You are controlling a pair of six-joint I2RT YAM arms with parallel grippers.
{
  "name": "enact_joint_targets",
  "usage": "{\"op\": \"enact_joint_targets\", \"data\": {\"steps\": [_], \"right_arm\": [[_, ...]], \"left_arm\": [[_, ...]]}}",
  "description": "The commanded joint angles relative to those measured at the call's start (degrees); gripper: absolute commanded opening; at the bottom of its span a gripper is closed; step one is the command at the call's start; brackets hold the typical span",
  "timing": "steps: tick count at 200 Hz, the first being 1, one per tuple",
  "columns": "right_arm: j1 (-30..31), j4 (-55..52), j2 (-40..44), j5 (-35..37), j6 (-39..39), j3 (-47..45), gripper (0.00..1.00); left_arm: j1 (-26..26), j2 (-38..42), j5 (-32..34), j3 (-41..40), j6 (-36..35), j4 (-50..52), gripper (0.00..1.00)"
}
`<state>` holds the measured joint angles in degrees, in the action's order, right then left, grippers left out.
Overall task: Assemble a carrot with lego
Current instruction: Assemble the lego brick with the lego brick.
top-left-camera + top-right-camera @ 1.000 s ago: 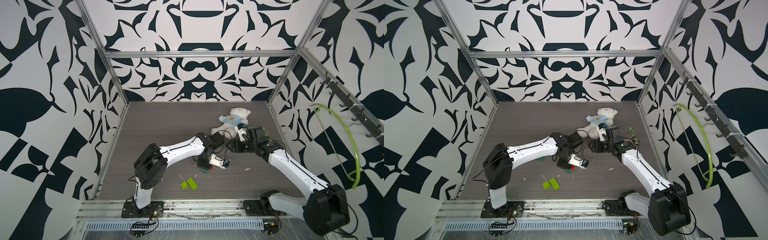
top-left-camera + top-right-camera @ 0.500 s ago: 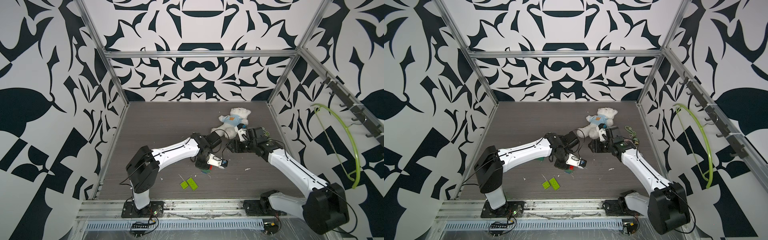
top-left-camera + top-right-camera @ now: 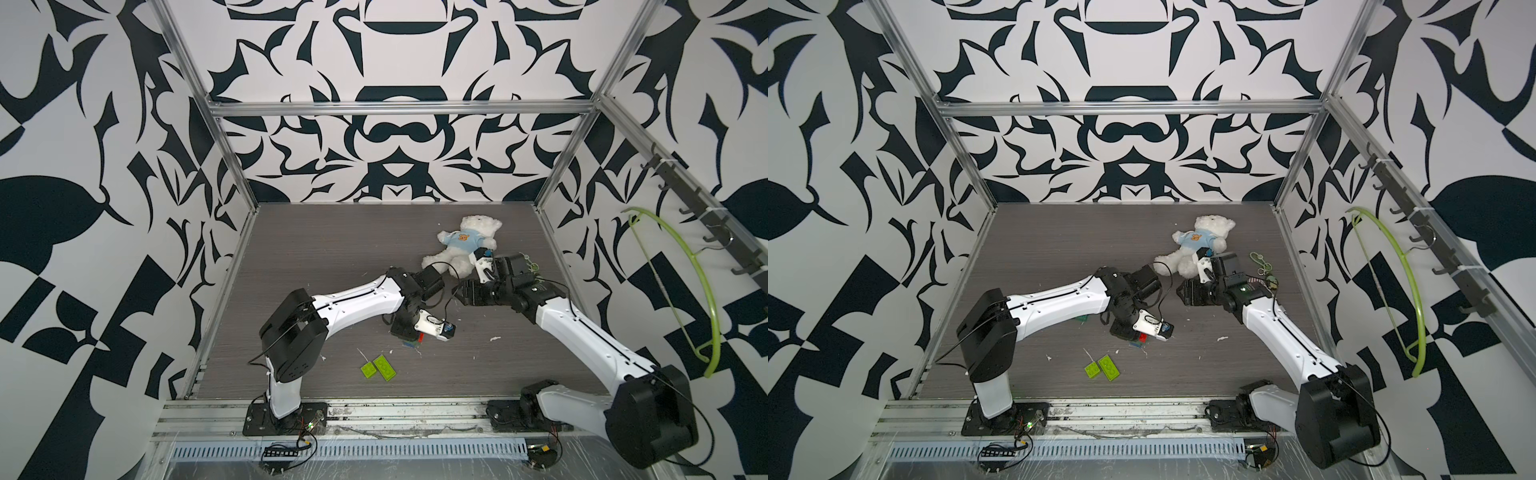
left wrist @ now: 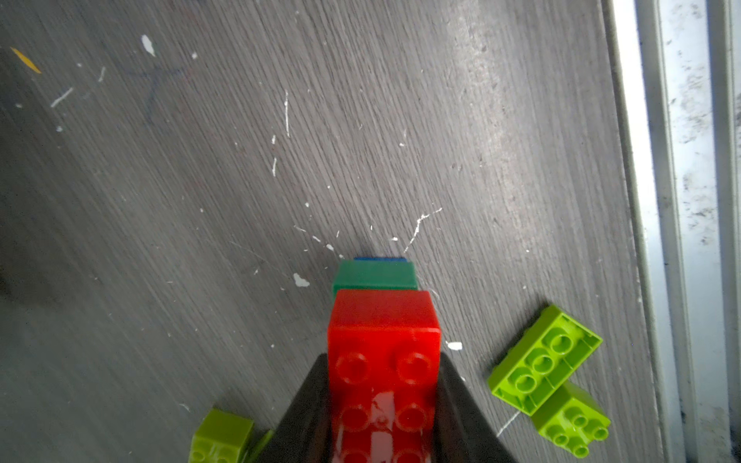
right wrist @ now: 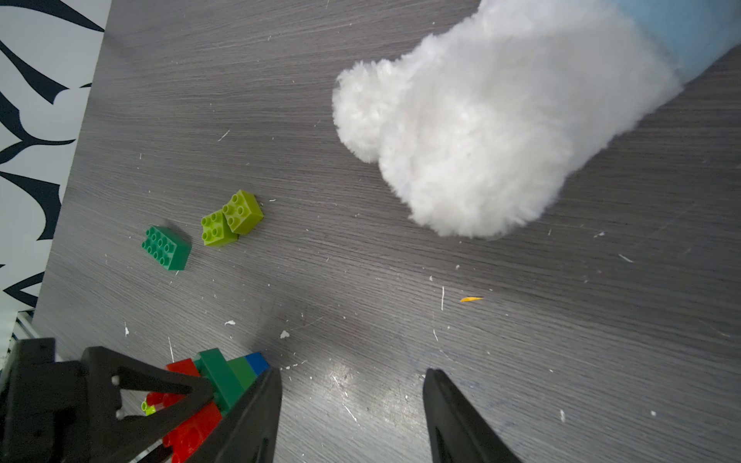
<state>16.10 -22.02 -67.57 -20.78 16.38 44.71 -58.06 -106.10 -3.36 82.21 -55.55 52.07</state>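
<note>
The carrot [image 4: 381, 312] is only part built: blue tip, dark green layers and a red band. The left claw [image 4: 383, 360] pinches it at the red brick, tip pointing away from the claw. I judge the lime top is still to come. Loose lime bricks [image 4: 545, 358] lie just beside that claw, and a dark green brick [image 5: 166, 247] lies farther off. The right claw [image 5: 353, 373] hangs spread and empty near the teddy bear [image 5: 481, 132].

Left tool [image 4: 383, 360] clamped, right tool [image 5: 353, 373] parted

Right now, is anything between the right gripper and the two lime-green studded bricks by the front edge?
Yes. The left gripper, shut on the red, dark green and blue brick stack, sits roughly on the line from the open right gripper to those lime-green bricks.
</note>
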Motion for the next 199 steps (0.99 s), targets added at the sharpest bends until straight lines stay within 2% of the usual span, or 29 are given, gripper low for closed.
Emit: {"op": "enact_joint_targets", "data": {"steps": [1, 90, 199], "right_arm": [[-0.32, 0.58, 0.33, -0.23, -0.23, 0.51, 0.61], [-0.28, 0.75, 0.32, -0.27, -0.28, 0.29, 0.61], [-0.28, 1.02, 0.09, -0.65, -0.17, 0.2, 0.61]], "left_arm": [[0.41, -1.74, -0.27, 1.15, -0.3, 0.93, 0.19], [0.85, -2.58, -2.72, 3.5, 1.75, 3.06, 0.19], [0.41, -3.15, 0.47, 1.63, -9.26, 2.15, 0.18]]}}
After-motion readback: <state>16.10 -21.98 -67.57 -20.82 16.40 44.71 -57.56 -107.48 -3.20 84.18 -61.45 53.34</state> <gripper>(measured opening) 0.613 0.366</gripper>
